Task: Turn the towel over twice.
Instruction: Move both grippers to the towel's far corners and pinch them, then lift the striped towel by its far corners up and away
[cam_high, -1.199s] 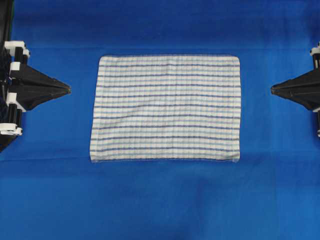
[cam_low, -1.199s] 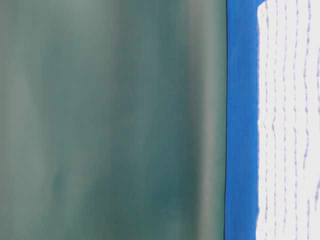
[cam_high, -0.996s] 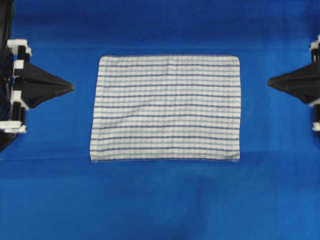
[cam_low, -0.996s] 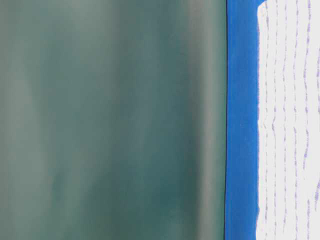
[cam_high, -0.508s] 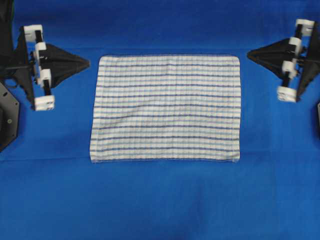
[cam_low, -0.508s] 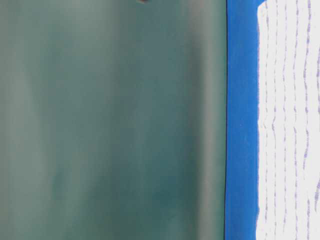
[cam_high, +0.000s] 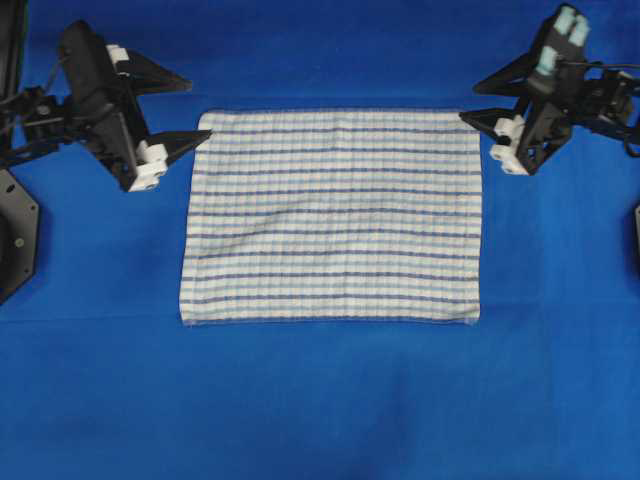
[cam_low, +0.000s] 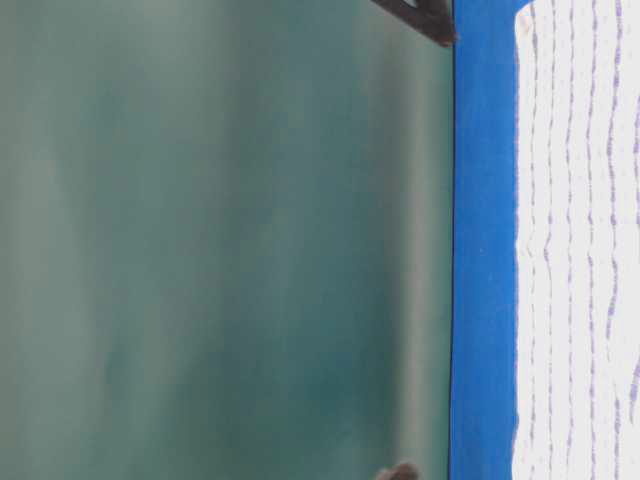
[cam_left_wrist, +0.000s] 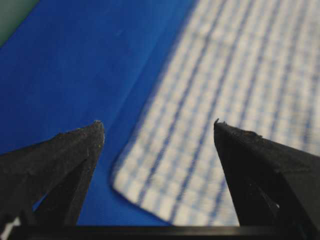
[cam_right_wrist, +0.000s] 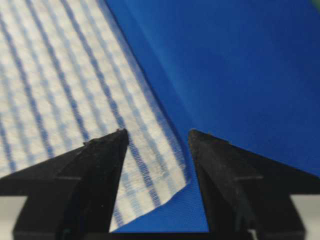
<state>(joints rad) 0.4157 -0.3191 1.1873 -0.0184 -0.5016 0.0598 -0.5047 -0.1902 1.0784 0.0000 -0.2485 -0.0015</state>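
Two grippers flank the far edge of the towel (cam_high: 331, 215), which lies flat and spread out in the middle of the blue table cover (cam_high: 320, 400), its stripes running side to side in the overhead view. The left gripper (cam_high: 184, 110) hangs by the far left corner with its jaws spread wide and nothing between them; the left wrist view shows that corner lying in the gap between the two black fingers (cam_left_wrist: 65, 155). The right gripper (cam_high: 478, 100) is likewise open and empty at the far right corner, and its wrist view has the corner's tip sitting between its fingers (cam_right_wrist: 97, 165).

No flip looks done yet; the step in hand seems to be taking hold of the two far corners. To do it well, each gripper should come down until one finger can slide under the hem while the other stays above, so that only the towel is pinched and not the blue cover beneath. Both should close at about the same time and take a similar bite of cloth, or the edge will lift crooked. A hold too near the very tip may slip once the cloth's weight hangs from it. The fingertips still sit well above the cloth.
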